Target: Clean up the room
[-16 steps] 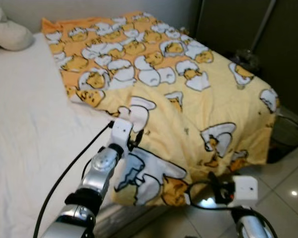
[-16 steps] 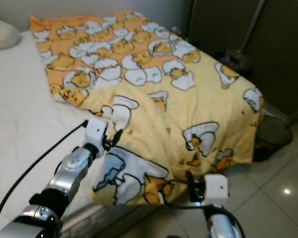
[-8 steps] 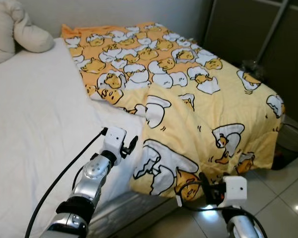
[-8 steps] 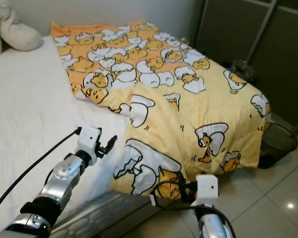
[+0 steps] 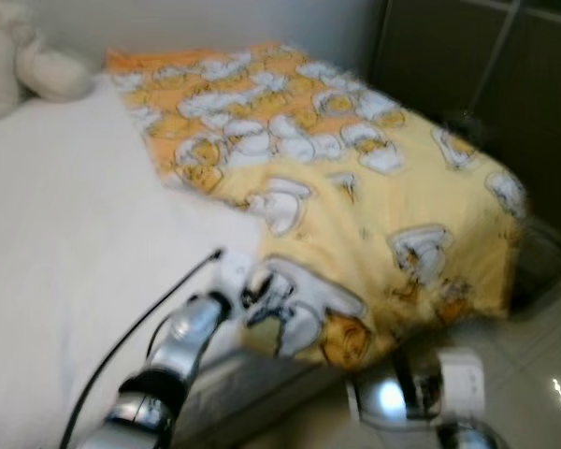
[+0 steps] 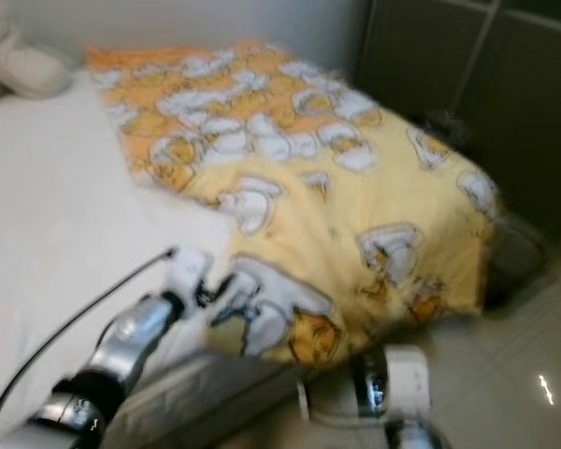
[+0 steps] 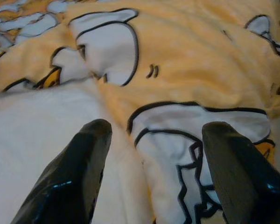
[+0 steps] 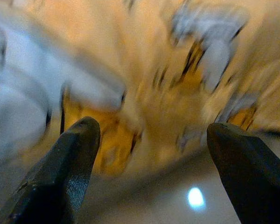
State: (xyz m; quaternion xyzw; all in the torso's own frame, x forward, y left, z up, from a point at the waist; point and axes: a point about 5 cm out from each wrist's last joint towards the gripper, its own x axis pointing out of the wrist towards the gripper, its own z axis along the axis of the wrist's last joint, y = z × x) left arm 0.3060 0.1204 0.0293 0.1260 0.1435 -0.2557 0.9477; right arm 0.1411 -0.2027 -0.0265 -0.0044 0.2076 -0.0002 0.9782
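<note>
Since half a second ago: my left gripper (image 7: 151,140) has advanced, fingers spread and empty, astride the yellow blanket (image 5: 383,206) edge on the bed (image 5: 65,234). Right gripper (image 8: 149,140): open, empty, near the hanging corner. Status: blanket rumpled, straightening outstanding.

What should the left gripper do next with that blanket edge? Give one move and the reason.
Probably ease the left gripper forward and close on the yellow blanket. Its fingers are open, straddling the blanket's edge where it meets the white sheet, and nothing is gripped yet.
</note>
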